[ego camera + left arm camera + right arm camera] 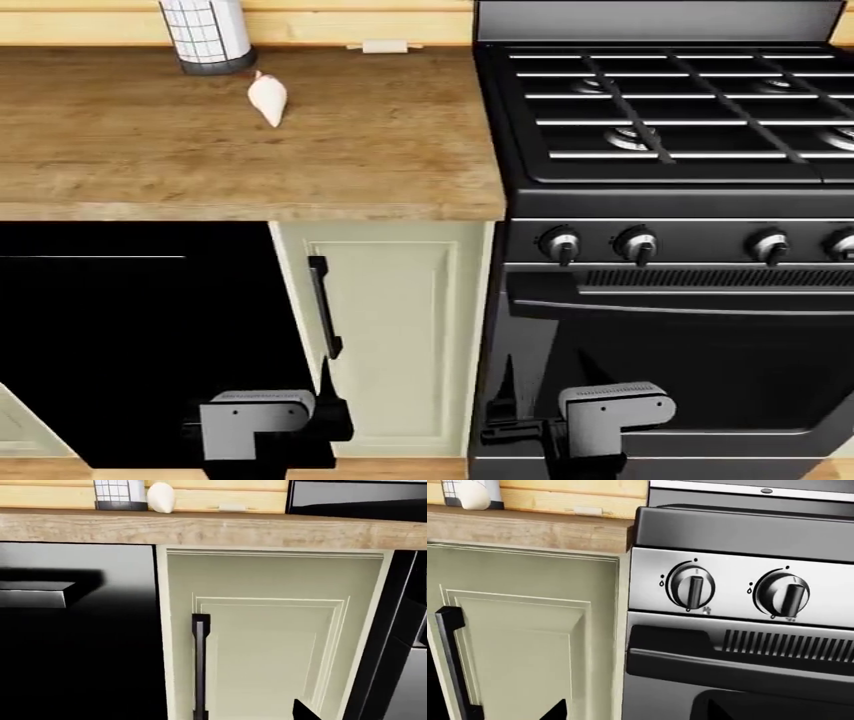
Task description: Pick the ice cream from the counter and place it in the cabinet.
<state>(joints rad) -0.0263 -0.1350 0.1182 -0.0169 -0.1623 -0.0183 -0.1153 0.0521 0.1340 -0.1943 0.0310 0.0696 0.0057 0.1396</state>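
White ice cream (267, 99) lay at eleven o'clock on the desk (347, 150); both hands hung low, grip unclear; a clumsy reach might roll it.

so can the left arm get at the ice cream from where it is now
Probably not yet. The left tool hangs low before the cabinet door, under the counter edge; the ice cream lies far back, so it must rise first.
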